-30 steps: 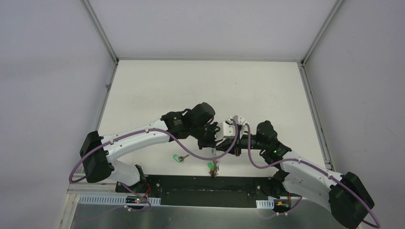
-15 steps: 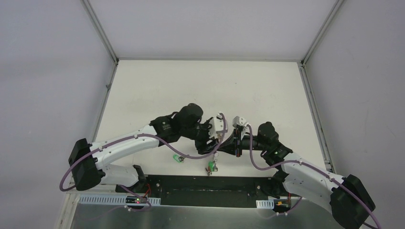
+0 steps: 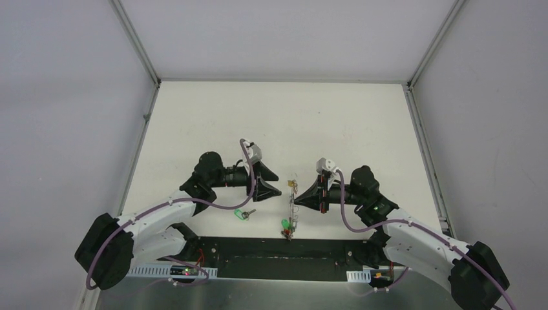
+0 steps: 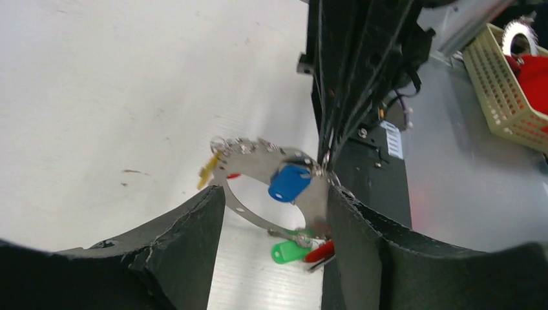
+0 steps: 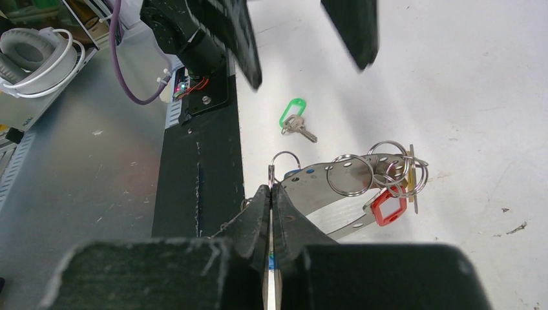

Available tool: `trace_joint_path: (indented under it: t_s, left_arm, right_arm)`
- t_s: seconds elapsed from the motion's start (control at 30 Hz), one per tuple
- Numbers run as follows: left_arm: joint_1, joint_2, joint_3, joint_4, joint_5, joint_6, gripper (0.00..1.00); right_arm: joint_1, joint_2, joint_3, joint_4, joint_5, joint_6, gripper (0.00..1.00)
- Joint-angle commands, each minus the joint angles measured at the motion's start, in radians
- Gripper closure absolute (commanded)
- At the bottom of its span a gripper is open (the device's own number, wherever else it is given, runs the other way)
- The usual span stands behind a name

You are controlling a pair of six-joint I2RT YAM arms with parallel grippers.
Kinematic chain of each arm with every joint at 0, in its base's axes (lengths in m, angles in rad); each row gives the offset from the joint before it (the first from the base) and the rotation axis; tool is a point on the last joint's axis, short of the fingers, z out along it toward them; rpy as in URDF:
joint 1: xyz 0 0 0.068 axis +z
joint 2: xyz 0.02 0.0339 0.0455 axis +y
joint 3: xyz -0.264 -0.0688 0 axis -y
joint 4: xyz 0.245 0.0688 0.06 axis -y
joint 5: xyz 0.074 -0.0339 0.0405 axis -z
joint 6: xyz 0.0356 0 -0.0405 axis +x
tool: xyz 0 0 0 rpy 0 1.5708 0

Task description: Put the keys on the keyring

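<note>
Counter (image 3: 278, 123): white, walled on three sides; your room to move lies toward the far wall.
Right pincer (image 5: 270, 194): clamped on the keyring (image 5: 310, 190), holding it on edge so the loop faces your other arm.
Left pincer (image 3: 276, 191): wide, empty, just beside the ring.
Blue-tagged key (image 4: 289, 183): hangs on the ring.
Green-tagged key (image 5: 294, 121): loose on the counter near the left pincer, close to the black base plate (image 5: 200, 168); likely your next pick.
Clearance: the ring's low end may touch the counter; unclear.

Grey headphones (image 5: 22, 45) sit near a metal bench (image 5: 77, 194); a cream lattice basket (image 4: 497, 84) holds something red, off a white table (image 3: 278, 116).
</note>
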Motion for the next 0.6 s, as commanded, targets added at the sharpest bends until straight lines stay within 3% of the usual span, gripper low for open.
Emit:
trace_joint_path:
  t_s: [0.0, 0.07, 0.13, 0.33, 0.57]
  left_arm:
    - [0.002, 0.063, -0.125, 0.494, 0.158, -0.079, 0.42]
    - [-0.011, 0.088, -0.153, 0.561, 0.183, -0.02, 0.47]
    - [-0.04, 0.092, -0.15, 0.527, 0.192, 0.071, 0.48]
    - [-0.202, 0.057, -0.039, 0.127, 0.073, 0.454, 0.51]
    - [-0.223, 0.032, -0.038, 0.064, 0.003, 0.535, 0.59]
  right_arm:
    - [0.0, -0.032, 0.03, 0.023, -0.008, -0.012, 1.0]
    - [0.001, -0.038, 0.031, 0.017, -0.008, -0.015, 1.0]
    - [0.0, -0.04, 0.033, 0.01, -0.008, -0.016, 1.0]
    - [0.0, -0.042, 0.036, 0.005, -0.007, -0.019, 1.0]
    - [0.0, -0.045, 0.039, 0.0, -0.005, -0.018, 1.0]
